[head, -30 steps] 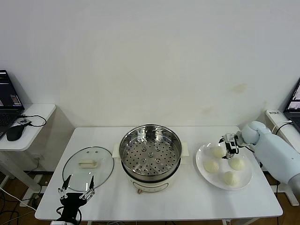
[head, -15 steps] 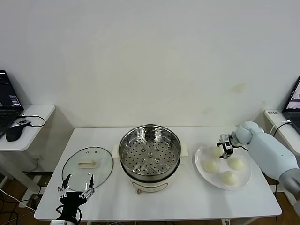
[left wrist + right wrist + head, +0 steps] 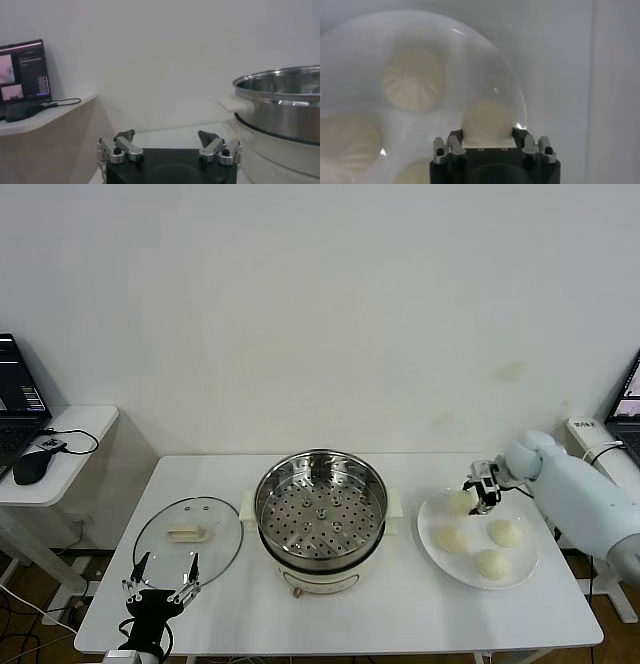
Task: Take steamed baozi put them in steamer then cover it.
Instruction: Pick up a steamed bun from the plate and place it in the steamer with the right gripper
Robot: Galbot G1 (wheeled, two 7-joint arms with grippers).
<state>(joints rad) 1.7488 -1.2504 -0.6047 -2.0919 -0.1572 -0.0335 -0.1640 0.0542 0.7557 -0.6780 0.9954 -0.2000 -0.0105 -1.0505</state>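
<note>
**Right gripper closed on a bun at the plate; steamer uncovered**

The steamer (image 3: 321, 519) stood at the middle of the white table (image 3: 340, 616), a shiny steel pot with a perforated tray inside, resting on a cream base with side handles. Nothing lay on its tray. Its glass lid (image 3: 188, 538), with a cream handle, lay flat on the table to the robot's left of the pot, just beside it.

On the robot's right of the steamer sat a white plate (image 3: 525, 574) carrying four buns (image 3: 493, 564). Three lay free: one toward the steamer side, one toward the outer side, and one nearest the robot. The fourth, the bun (image 3: 487, 121) at the far edge of the plate, sat between the fingers of the right gripper (image 3: 482, 492). In the right wrist view the two fingers pressed against opposite sides of this bun, so the jaws were closed on it. Whether the bun had left the plate could not be told.

The left gripper (image 3: 160, 586) waited raised at the near edge of the table, in front of the lid, its jaws spread wide and holding nothing. The left wrist view showed its fingers (image 3: 126, 144) well apart, with the steamer's wall beyond them.

A side table (image 3: 60, 446) to the robot's left carried a laptop (image 3: 18, 396) and a mouse (image 3: 32, 467).
</note>
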